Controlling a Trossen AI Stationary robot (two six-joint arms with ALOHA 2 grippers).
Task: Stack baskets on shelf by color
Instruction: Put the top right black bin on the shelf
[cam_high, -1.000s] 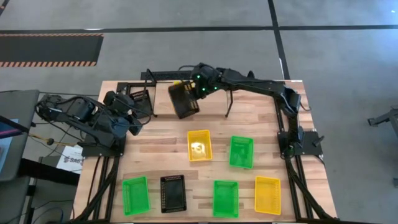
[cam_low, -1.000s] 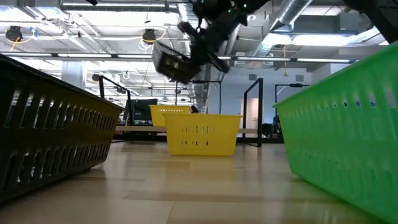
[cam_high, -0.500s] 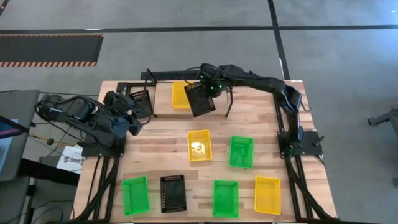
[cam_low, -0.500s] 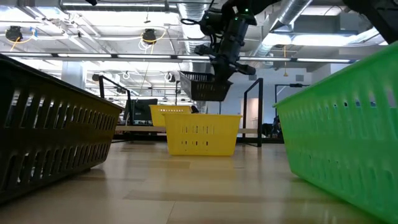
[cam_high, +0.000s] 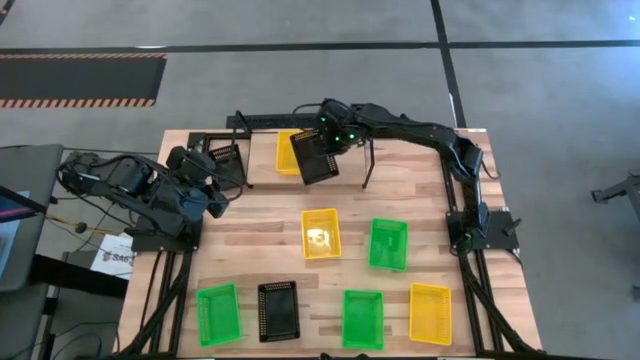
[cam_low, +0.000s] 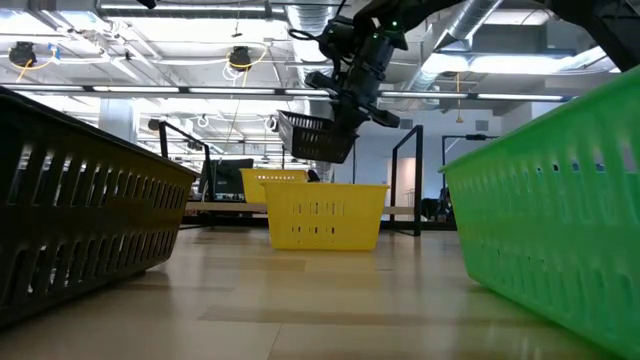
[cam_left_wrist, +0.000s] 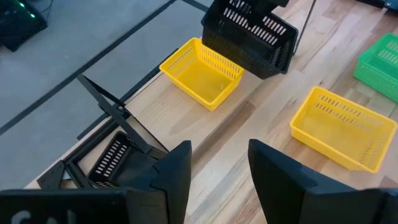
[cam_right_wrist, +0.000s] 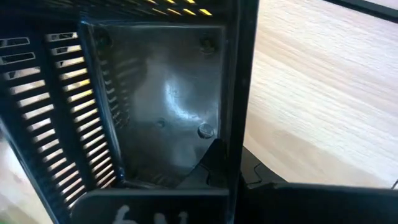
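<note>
Black basket (cam_high: 315, 158) clamped in right end effector (cam_high: 330, 140), mid-carry over shelf (cam_high: 262, 119). Left end effector (cam_left_wrist: 217, 174) idle, gaping, empty. Next: probably onto shelf, right of yellow basket.

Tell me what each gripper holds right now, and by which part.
The right gripper holds a black basket by its rim wall, lifted above the shelf. The left gripper is open and holds nothing.

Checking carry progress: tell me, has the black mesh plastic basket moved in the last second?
Yes. The black mesh plastic basket shifted right, uncovering the yellow mesh plastic basket on the shelf.
</note>
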